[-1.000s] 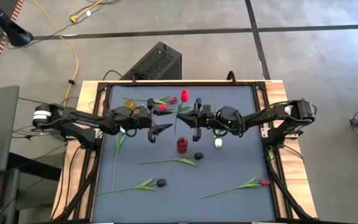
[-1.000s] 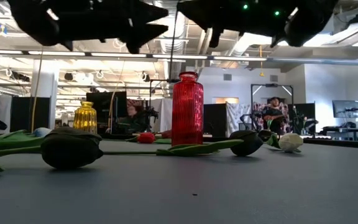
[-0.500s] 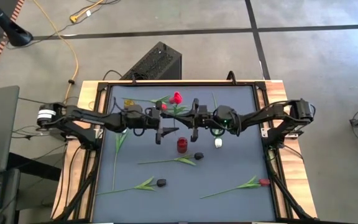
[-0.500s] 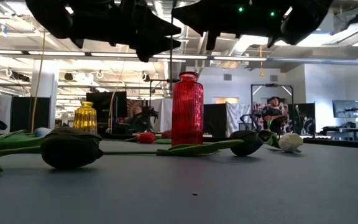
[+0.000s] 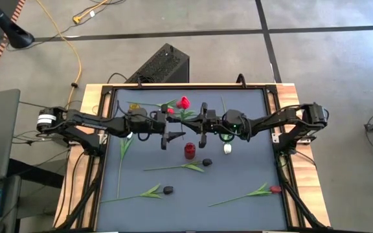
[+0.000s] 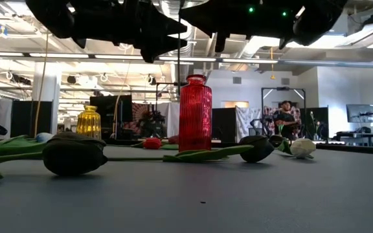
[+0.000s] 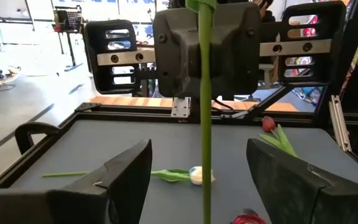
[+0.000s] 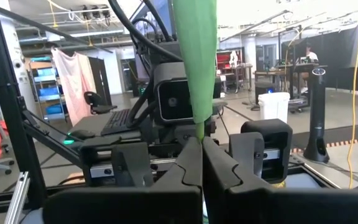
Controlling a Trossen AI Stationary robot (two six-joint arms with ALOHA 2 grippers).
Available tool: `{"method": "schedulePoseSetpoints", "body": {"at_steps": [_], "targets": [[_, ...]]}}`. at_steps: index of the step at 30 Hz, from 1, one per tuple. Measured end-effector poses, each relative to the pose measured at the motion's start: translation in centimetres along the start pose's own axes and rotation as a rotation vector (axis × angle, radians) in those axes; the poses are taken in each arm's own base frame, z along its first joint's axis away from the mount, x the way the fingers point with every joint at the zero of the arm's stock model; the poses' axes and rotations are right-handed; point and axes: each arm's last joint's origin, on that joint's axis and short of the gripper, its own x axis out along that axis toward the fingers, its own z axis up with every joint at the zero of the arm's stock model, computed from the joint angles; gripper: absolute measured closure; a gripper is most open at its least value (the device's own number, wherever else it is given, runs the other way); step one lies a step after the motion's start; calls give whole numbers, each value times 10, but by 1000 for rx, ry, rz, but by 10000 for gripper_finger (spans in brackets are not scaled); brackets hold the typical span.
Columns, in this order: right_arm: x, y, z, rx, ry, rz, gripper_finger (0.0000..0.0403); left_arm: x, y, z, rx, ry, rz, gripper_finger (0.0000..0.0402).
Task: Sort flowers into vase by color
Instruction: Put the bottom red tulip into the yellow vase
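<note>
Right gripper (image 8: 196, 163) fingers clamp red tulip (image 5: 184, 102) stem above red vase (image 5: 189, 151); left gripper (image 7: 201, 180) fingers wide, flanking it.

High view: overhead, straight down on tabletop (image 5: 238, 175); low view: tabletop-level, facing room; wrist views: close, facing each other.

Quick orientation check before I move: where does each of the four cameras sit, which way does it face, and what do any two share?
High view: overhead, looking down; both arms meet above the red vase.
Low view: tabletop height, facing the room; arms overhead.
Left wrist view: on the left arm, facing the right arm; left hand open around the red tulip's stem.
Right wrist view: on the right arm, facing the left arm; right hand shut on the stem.
High and low views share the red vase.
</note>
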Motion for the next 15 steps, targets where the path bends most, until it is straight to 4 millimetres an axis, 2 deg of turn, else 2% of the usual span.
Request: {"method": "schedulePoseSetpoints", "body": {"at_steps": [5, 15], "targets": [[0, 0, 0, 0, 0, 0, 382, 0, 0, -1, -2, 13, 0, 173], [0, 0, 0, 1, 0, 3, 378, 0, 0, -1, 10, 14, 1, 291]]}}
